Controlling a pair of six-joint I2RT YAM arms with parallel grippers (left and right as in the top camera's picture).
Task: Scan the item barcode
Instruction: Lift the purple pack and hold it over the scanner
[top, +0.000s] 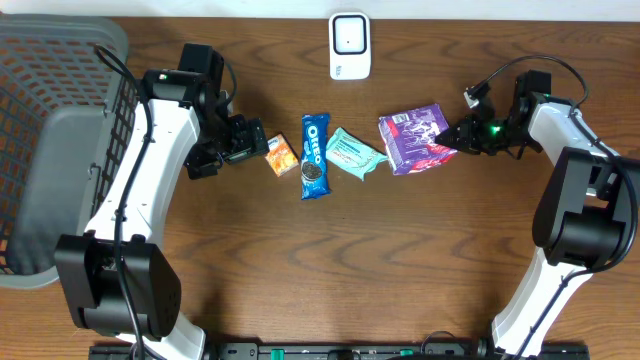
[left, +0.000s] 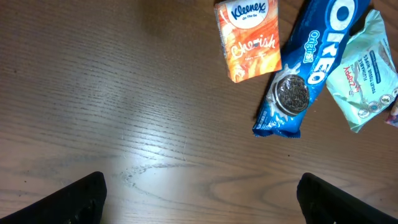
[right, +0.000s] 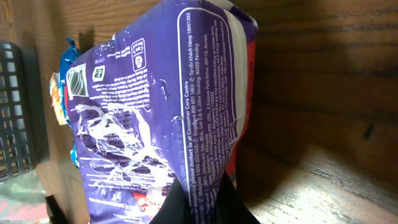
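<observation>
At the right of the wooden table (top: 400, 250), a purple snack packet (top: 415, 138) has its right edge pinched between the pressed-together fingers of the right gripper (top: 458, 135). The wrist camera shows the packet's barcode (right: 76, 81) near the corner far from the grip. A teal packet (top: 352, 153), an Oreo pack (top: 315, 155) and an orange Kleenex pack (top: 281, 156) lie in a row to its left. The left gripper (top: 245, 140), fingers spread wide and holding nothing, hangs just beside the Kleenex pack. A white scanner (top: 350, 45) stands at the far edge; a grey basket (top: 40, 60) sits at far left.
</observation>
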